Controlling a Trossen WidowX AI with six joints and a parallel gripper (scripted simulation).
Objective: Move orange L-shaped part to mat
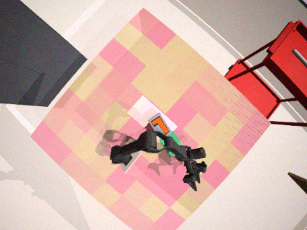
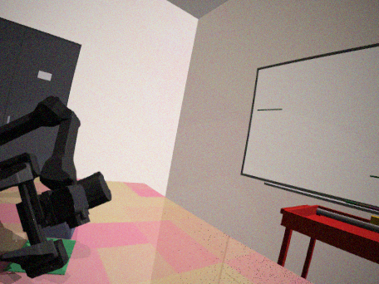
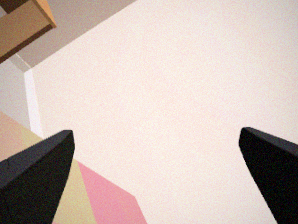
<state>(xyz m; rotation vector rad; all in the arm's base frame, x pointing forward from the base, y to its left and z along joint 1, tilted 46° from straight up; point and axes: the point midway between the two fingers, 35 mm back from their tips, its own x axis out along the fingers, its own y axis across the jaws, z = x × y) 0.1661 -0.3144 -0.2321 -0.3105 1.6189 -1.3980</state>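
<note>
The orange L-shaped part point(image 1: 163, 126) lies in its pocket in the grey tray point(image 1: 157, 128), apparently flush, with a dark outline around it. A bluish-grey block that looks like the tray's side point(image 2: 64, 231) shows behind the arm in the exterior view; the part is not visible there. The green mat point(image 1: 173, 137) point(image 2: 70, 248) lies beside the tray, partly covered by the arm. My gripper point(image 1: 198, 186) point(image 3: 158, 137) is open and empty, well away from the tray, past the mat's far side. The wrist view shows neither part, tray nor mat.
A white sheet point(image 1: 144, 107) lies under and beside the tray. The arm's forearm point(image 1: 168, 145) passes over part of the mat. The tabletop is a pink and yellow patchwork. A red cart point(image 1: 256, 87) point(image 2: 307, 212) and a dark cabinet point(image 1: 30, 50) point(image 2: 33, 75) stand farther off.
</note>
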